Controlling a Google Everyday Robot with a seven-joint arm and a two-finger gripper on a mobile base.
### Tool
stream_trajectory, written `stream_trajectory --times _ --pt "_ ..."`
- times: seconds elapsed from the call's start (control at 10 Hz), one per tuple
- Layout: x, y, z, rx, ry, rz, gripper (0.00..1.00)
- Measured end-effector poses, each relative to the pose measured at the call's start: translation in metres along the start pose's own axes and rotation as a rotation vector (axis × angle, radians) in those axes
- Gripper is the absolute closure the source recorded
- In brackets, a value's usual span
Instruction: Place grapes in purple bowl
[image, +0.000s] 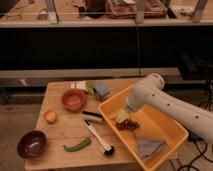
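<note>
Grapes: The grapes (129, 124) lie inside the yellow tub (167, 132), near its back corner. They are a small dark bunch.
Gripper: The gripper (122, 117) shows up right by the grapes in the picture. I can't tell how high it is, or if it touches them.
Fingers: They are spread wide and hold nothing.
Purple bowl: The purple bowl (32, 144) sits at the other end of the table (55, 162), well apart from the tub. No grapes are in it.
Other bowl: The orange bowl (73, 99) is closer to the tub, but it is the wrong one.
In the way: A brush (98, 139) and a green pepper (76, 145) lie between the tub and the purple bowl.
Step now: I think the arm is reaching for the grapes. They are not picked up yet.
Next move: The fingers should go around the bunch and squeeze softly. Then the arm should lift it over the tub's wall and carry it across to the purple bowl.
</note>
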Motion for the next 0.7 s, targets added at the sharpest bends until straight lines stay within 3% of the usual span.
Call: stream_trajectory --times 0.4,0.7 --pt "0.001 0.001 0.001 0.013 0.010 -0.024 0.20" --pt "-0.008 -0.001 0.029 0.058 0.061 -0.138 0.20"
